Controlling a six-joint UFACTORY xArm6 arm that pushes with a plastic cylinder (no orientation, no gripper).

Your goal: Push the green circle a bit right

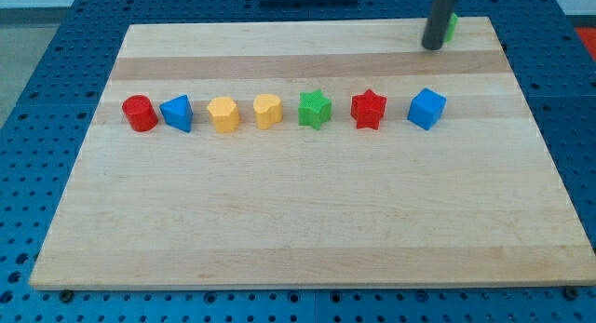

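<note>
The green circle (pixel 451 27) sits near the board's top edge at the view's upper right, mostly hidden behind my rod. My tip (pixel 432 47) rests on the board at the green circle's left side, touching or nearly touching it. Only a sliver of green shows to the right of the rod.
A row of blocks lies across the wooden board (pixel 307 221): red cylinder (pixel 140 113), blue triangle (pixel 177 113), yellow hexagon (pixel 223 114), yellow heart (pixel 267 110), green star (pixel 315 109), red star (pixel 368 108), blue cube (pixel 426 108). The board's right edge is close to the green circle.
</note>
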